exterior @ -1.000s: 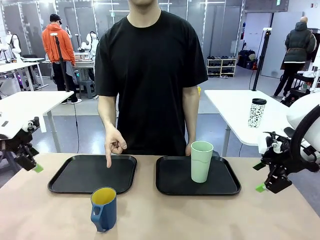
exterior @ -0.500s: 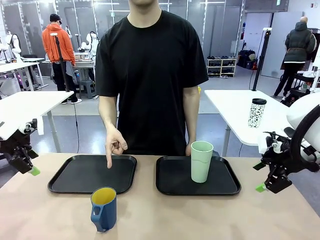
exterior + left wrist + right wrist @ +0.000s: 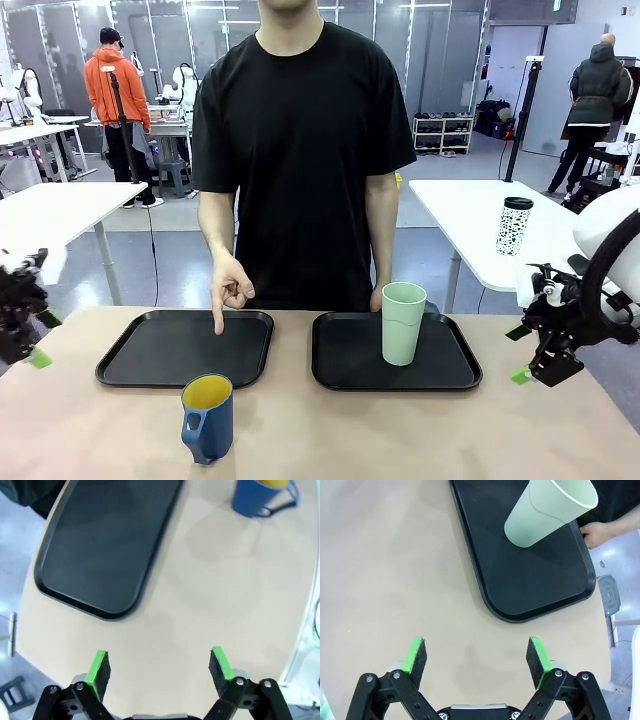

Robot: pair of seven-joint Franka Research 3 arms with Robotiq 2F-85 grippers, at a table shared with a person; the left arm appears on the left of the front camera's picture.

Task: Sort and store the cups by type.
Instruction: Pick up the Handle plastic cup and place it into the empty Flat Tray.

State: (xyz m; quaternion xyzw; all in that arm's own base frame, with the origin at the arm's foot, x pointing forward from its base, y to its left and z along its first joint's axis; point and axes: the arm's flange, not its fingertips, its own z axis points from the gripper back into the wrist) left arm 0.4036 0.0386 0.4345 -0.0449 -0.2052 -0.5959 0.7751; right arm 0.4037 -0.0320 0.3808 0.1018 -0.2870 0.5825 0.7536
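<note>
Front view: the mint tumbler [image 3: 403,322] stands on the right tray [image 3: 350,375]. The blue mug [image 3: 208,417] sits on the bench [image 3: 330,435] near its near edge, just before the left tray [image 3: 150,360], where a person's hand [image 3: 230,288] points. Left wrist view: the left gripper [image 3: 159,654] is wide and empty over the bench. Right wrist view: the right gripper [image 3: 476,642] is wide and empty.

A tall, pale mint-green handleless tumbler [image 3: 403,322] is seen standing upright, mouth up, on the right-hand black tray [image 3: 345,372]. A shorter dark-blue mug [image 3: 208,417] with a yellow inside is set upright on the bare tabletop [image 3: 400,430], just at 6 o'clock of the left-hand black tray [image 3: 150,355], its handle turned toward 7 o'clock. The tumbler is found at 2 o'clock from the mug, well apart.
</note>
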